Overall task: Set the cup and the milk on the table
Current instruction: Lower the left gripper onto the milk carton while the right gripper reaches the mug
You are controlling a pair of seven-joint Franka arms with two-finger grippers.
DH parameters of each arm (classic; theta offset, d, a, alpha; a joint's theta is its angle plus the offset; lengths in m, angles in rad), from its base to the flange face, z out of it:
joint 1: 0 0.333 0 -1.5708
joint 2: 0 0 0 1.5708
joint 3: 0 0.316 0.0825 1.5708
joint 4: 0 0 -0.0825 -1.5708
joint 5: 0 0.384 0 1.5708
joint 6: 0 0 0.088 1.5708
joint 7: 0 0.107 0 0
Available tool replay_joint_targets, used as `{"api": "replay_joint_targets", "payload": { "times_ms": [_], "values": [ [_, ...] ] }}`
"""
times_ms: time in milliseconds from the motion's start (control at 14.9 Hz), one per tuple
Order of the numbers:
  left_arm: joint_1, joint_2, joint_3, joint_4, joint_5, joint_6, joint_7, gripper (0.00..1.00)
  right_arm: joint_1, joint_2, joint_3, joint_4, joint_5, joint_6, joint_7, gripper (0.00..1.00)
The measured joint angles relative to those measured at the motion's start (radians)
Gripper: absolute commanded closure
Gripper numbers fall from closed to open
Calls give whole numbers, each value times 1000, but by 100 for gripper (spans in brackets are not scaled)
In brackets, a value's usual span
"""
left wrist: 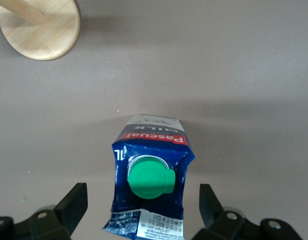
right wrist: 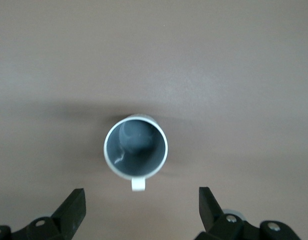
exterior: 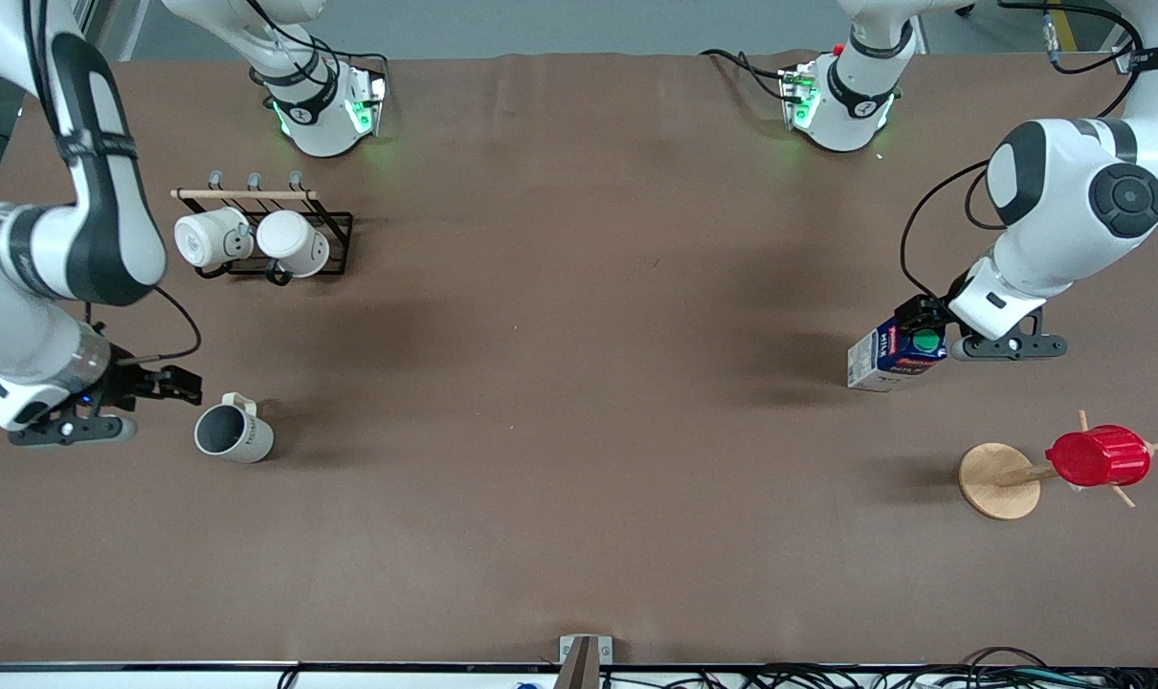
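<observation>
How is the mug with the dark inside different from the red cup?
The cup is off-white with a dark grey inside; the red cup is red and ribbed. The cup stands upright on the table; the red cup hangs sideways on a wooden peg stand. No gripper holds either.

Even overhead light casts soft shadows on the table [exterior: 579, 383]; pictures sharp.
</observation>
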Motion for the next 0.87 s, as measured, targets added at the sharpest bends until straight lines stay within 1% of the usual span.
{"api": "replay_joint_targets", "payload": {
  "times_ms": [134,201,269,336,470,537,604,672,739,806,873],
  "values": [
    [-2,10,-3,-1,0,17,1,2,0,50,0,-22,-1,101,-11,0],
    [-3,17,-4,-2,0,24,1,5,0,71,-1,-35,-1,152,-23,0],
    [-3,24,-5,-3,0,30,1,10,0,89,-3,-54,-1,202,-36,0],
    [-3,29,-5,-3,0,33,5,21,-1,102,-5,-72,-1,242,-49,1],
    [-2,36,-5,-4,0,33,31,56,-2,120,-12,-100,-1,288,-64,6],
    [-1,36,-4,-5,0,33,47,71,-3,125,-17,-106,-1,299,-68,11],
    [1,36,-4,-6,0,33,59,82,-4,130,-19,-110,-1,309,-70,20],
    [1,36,-3,-6,0,33,65,89,-4,135,-20,-114,-1,322,-71,31],
    [1,36,-3,-6,0,33,70,94,-4,141,-20,-117,-1,334,-72,42],
    [2,36,-3,-6,0,33,72,97,-4,149,-20,-117,-1,341,-72,52],
    [2,36,-3,-6,0,33,72,97,-4,157,-20,-117,-1,348,-72,65]
  ]
}}
